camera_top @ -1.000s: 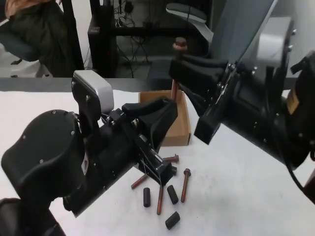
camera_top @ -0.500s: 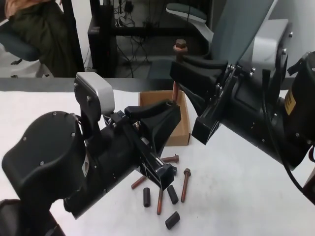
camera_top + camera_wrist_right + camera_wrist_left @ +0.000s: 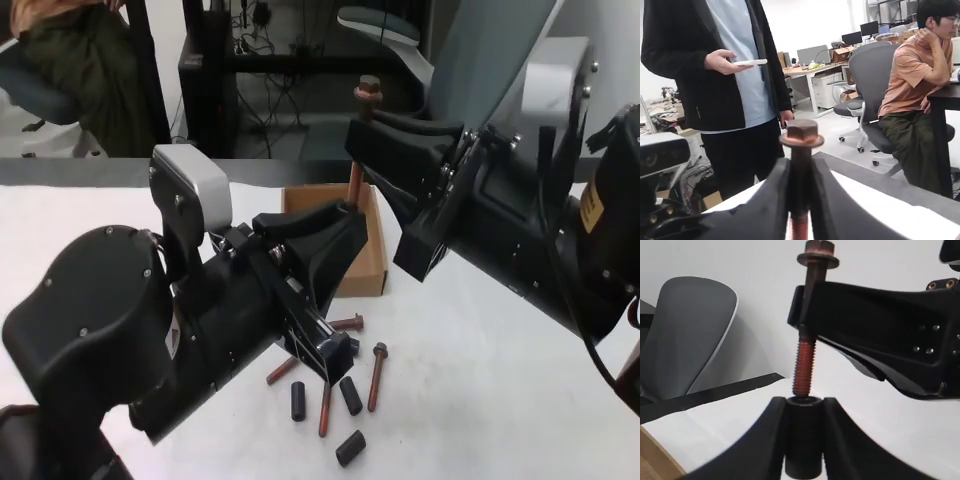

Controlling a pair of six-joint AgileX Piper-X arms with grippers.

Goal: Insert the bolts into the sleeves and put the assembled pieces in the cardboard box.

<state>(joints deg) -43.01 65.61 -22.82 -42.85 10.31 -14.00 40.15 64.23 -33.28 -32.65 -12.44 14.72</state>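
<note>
My left gripper (image 3: 804, 407) is shut on a black sleeve (image 3: 804, 440), held upright above the bench. My right gripper (image 3: 800, 172) is shut on the shank of a copper bolt (image 3: 801, 132), head up. The bolt's threaded tip (image 3: 802, 382) sits at the sleeve's top opening, lined up with it. In the high view both grippers meet above the cardboard box (image 3: 368, 265), with the bolt (image 3: 355, 180) standing between them. On the bench in front of the box lie loose bolts (image 3: 376, 377) and loose sleeves (image 3: 350, 395).
The box stands open at mid-bench, and I cannot see inside it. The loose parts lie close below my left arm (image 3: 110, 330). White bench surface (image 3: 500, 400) lies bare to the right. People and office chairs are in the room behind.
</note>
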